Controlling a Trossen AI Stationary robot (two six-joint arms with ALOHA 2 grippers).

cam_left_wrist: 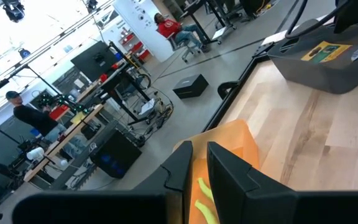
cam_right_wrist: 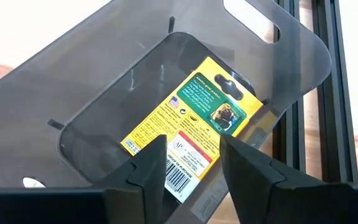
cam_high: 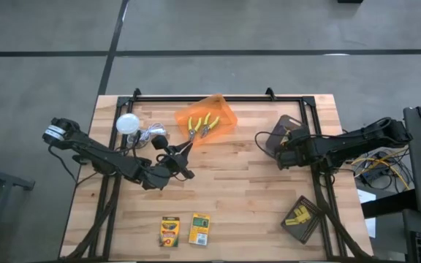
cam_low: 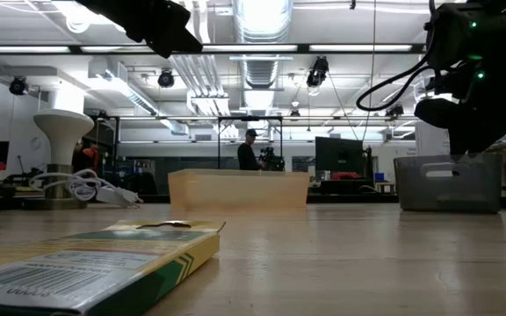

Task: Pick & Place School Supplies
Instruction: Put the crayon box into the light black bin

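1. A pale wooden table [cam_high: 232, 197] stands on a grey floor, with a workshop of desks and a few people behind it.
2. One crayon box [cam_right_wrist: 191, 127] lies flat on the bottom of a smoky grey bin [cam_right_wrist: 73, 93] at the table's right side.
3. The right gripper [cam_right_wrist: 188, 165] hangs just above that box, fingers apart and holding nothing.
4. Two more crayon boxes [cam_high: 185, 230] lie side by side near the front edge.
5. Two yellow-handled pliers [cam_high: 203, 126] rest in the orange bin [cam_high: 225, 109]; yellow blocks [cam_high: 298, 217] sit on a dark tray at front right.
6. The left gripper [cam_high: 188, 174] hovers mid-table, fingers nearly together, apparently empty.
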